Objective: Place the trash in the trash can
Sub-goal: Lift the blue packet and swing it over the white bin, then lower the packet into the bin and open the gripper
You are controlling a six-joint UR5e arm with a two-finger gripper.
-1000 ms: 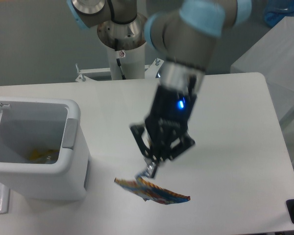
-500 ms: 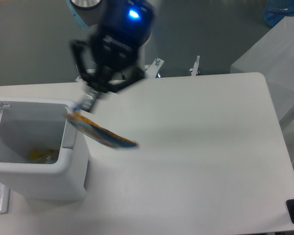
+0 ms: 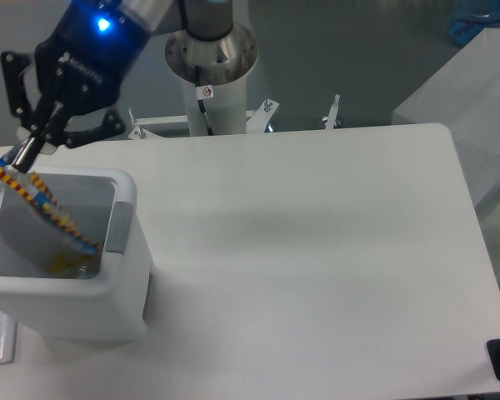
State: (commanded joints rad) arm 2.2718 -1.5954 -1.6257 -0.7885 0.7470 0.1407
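One pincer point(image 3: 23, 153), clamped on the top corner of one blue snack packet point(image 3: 46, 210) with orange-striped edges. Hanging tilted over the open mouth of one white trash can point(image 3: 125, 250), lower end still above it. Something yellowish, too dim to name, lying at the bottom of the can. One white worktop point(image 3: 317, 267), with the can at its left end.

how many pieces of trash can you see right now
2. A snack packet hangs from the gripper over the open trash can, held by its upper end. Something yellowish lies on the can's floor. More may be hidden behind its walls.
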